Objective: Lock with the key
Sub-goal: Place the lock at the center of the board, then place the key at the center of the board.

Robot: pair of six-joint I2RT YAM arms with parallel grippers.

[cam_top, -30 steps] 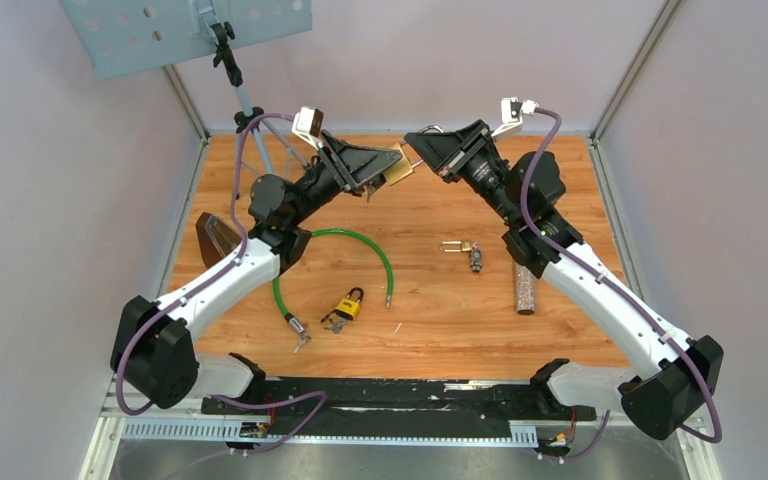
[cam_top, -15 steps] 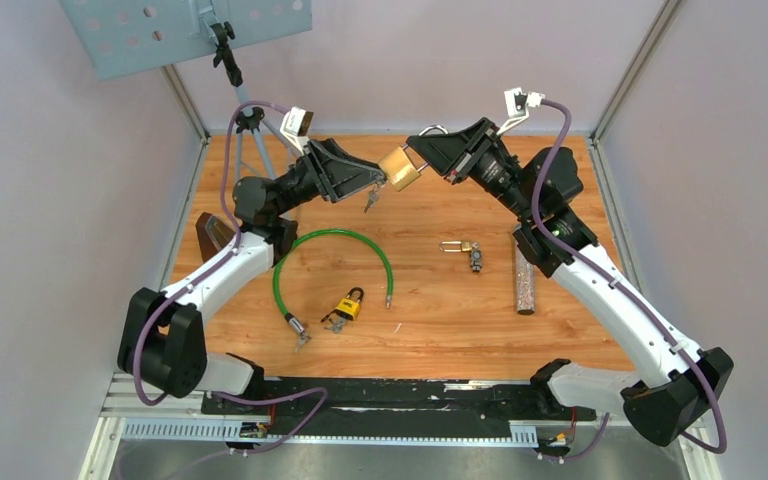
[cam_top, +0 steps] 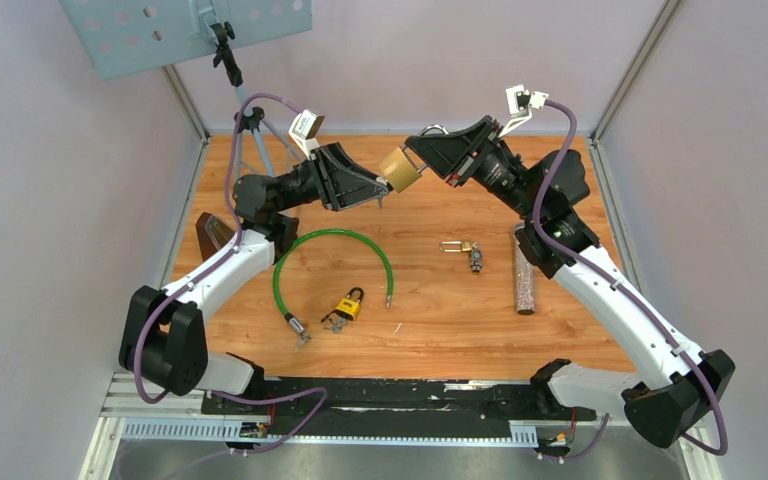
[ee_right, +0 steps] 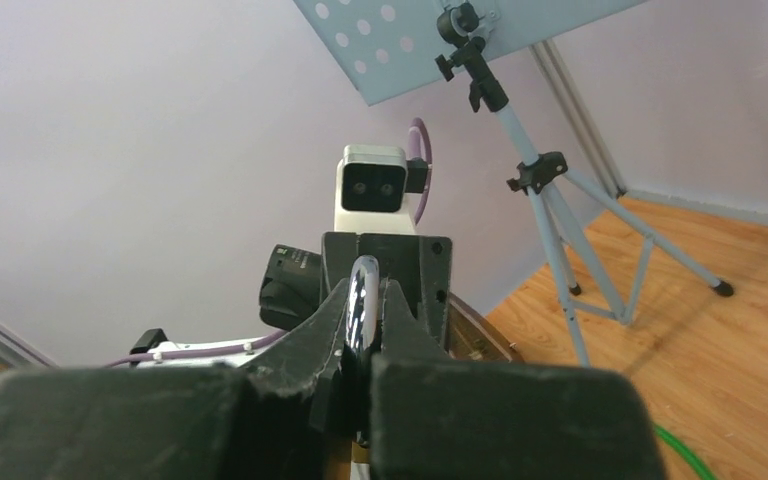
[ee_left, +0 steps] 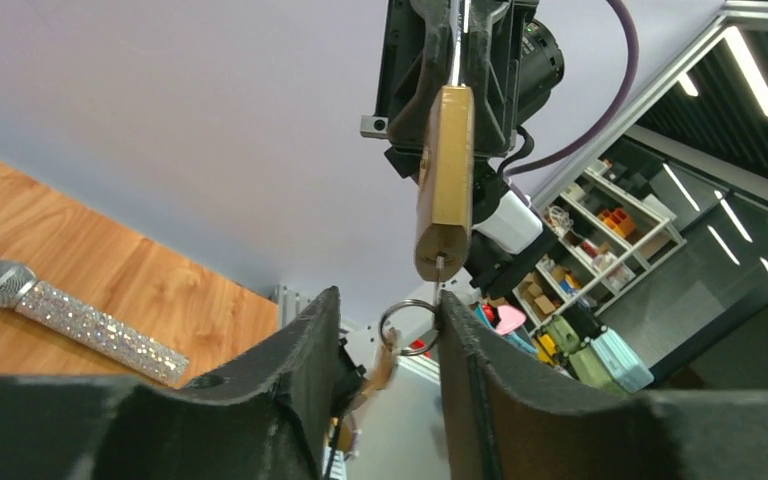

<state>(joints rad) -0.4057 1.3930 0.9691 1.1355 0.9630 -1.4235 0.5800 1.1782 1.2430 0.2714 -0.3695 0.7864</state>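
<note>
A brass padlock (cam_top: 398, 168) hangs in the air above the back of the table, and my right gripper (cam_top: 422, 150) is shut on its chrome shackle (ee_right: 363, 300). In the left wrist view the padlock (ee_left: 447, 170) hangs edge-on with a key (ee_left: 439, 268) stuck in its underside. A key ring (ee_left: 407, 325) dangles below it. My left gripper (ee_left: 388, 300) is open just under the lock. The ring lies between its fingers, against the right finger (ee_left: 460, 330). From above, the left gripper (cam_top: 380, 190) sits just left of and below the padlock.
On the table lie a green cable lock (cam_top: 332, 262), a yellow padlock with keys (cam_top: 348, 303), a small padlock with keys (cam_top: 465, 250) and a glittery microphone (cam_top: 525, 275). A tripod stand (cam_top: 245, 110) rises at the back left. A dark wedge (cam_top: 215, 235) sits by the left arm.
My left gripper has drawn back from the padlock and settled under it, its jaws narrowing around the key ring. The right gripper has shifted slightly with the padlock.
</note>
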